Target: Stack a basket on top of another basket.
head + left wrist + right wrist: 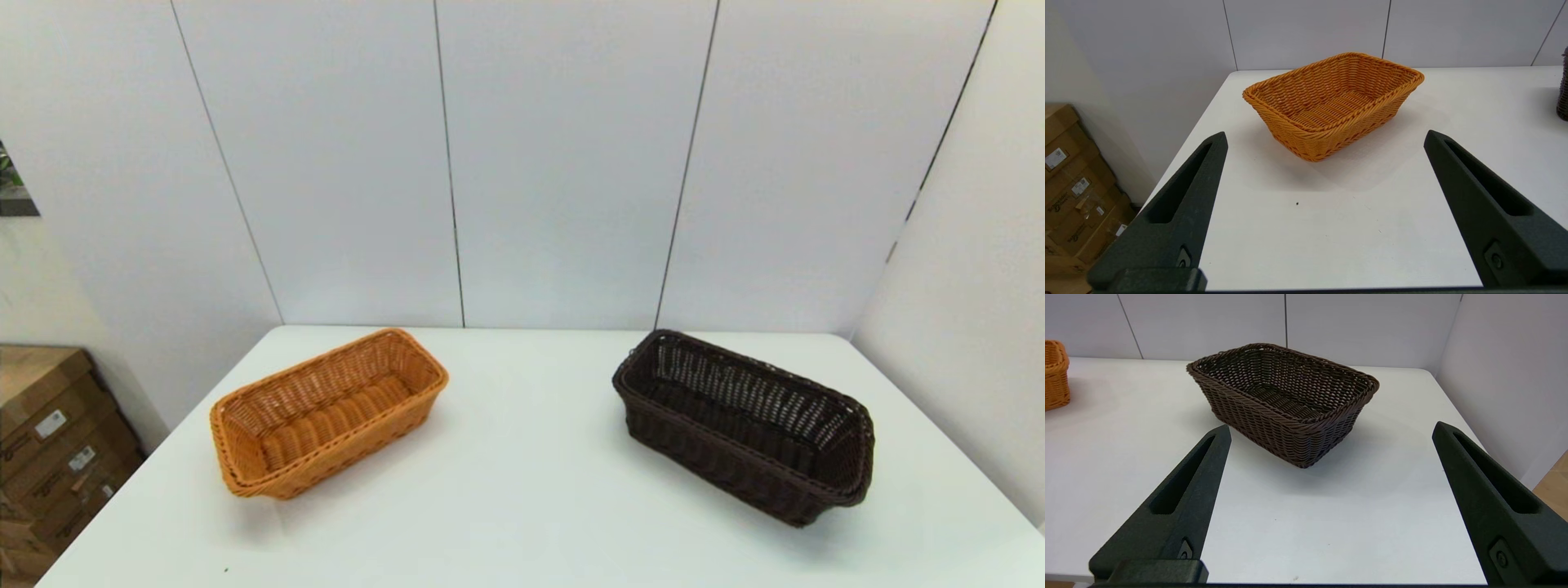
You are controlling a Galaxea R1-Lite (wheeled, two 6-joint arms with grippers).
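Note:
The dark brown woven basket (743, 425) stands on the right half of the white table (522, 457), empty and upright. The orange-tan basket (326, 411) stands on the left half, also empty, well apart from the dark one. Neither arm shows in the head view. In the left wrist view my left gripper (1325, 139) is open, held back near the table's front edge, with the orange-tan basket (1333, 104) beyond its fingertips. In the right wrist view my right gripper (1331, 430) is open, facing the dark brown basket (1284, 402) from the front edge. Both grippers hold nothing.
Grey panel walls close the table at the back and on the right (955, 269). Cardboard boxes (49, 441) are stacked on the floor left of the table. A bare stretch of tabletop lies between the two baskets.

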